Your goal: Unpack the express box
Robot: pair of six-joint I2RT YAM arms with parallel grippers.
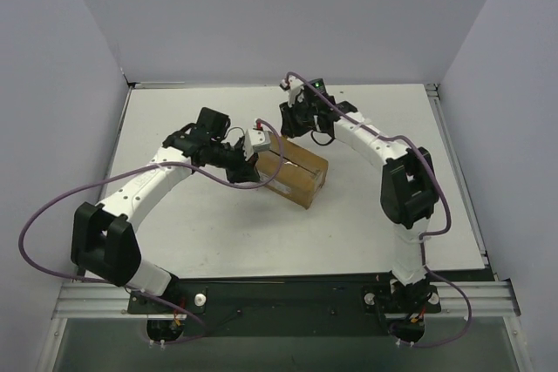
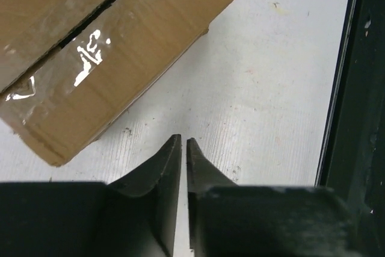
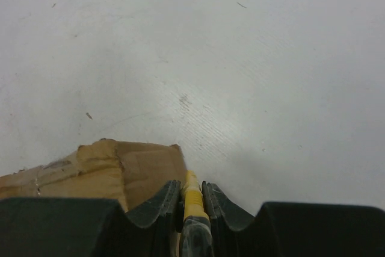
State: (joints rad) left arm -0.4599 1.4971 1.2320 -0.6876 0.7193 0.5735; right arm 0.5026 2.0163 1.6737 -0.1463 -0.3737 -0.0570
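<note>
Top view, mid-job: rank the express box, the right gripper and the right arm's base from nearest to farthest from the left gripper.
1. express box, right beside the left gripper, on its right.
2. right gripper, at the box's far end, gripping a yellow tool.
3. right arm's base, at the table's near-right edge.

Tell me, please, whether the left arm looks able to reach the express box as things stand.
Probably yes: the left claw hangs empty just beside the express box, with only bare table between them.
</note>
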